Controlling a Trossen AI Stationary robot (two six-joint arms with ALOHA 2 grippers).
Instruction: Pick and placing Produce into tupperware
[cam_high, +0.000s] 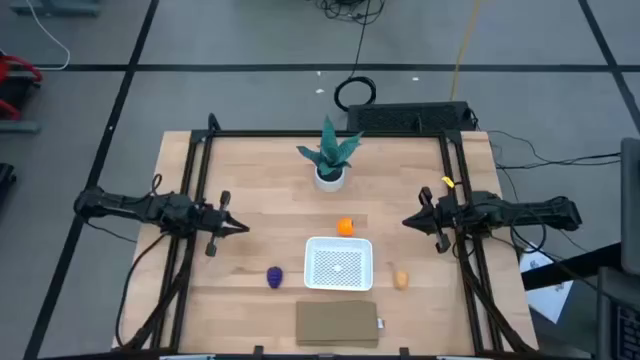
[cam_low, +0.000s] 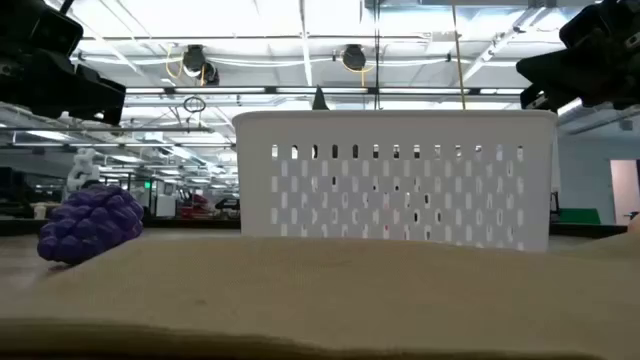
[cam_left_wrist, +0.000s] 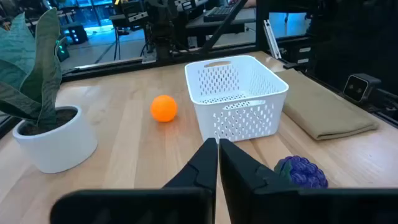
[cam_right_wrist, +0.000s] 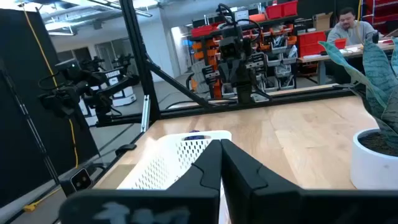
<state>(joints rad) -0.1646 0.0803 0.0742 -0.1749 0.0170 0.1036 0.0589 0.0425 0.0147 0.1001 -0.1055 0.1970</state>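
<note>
The white tupperware (cam_high: 339, 263) stands on the table near the front middle, with nothing in it. The round orange piece (cam_high: 345, 227) lies just behind it. The purple bumpy piece (cam_high: 274, 276) lies to its left and the tan-yellow oval piece (cam_high: 401, 279) to its right. My left gripper (cam_high: 243, 227) hovers shut at the table's left side, pointing toward the middle. My right gripper (cam_high: 406, 222) hovers shut at the right side, facing it. Neither gripper holds anything.
A teal potted plant (cam_high: 330, 158) in a white pot stands at the far middle. A flat brown slab (cam_high: 338, 323) lies at the front edge, before the tupperware. A person sits in the room beyond the table (cam_right_wrist: 348, 28). The round orange piece lies between the grippers.
</note>
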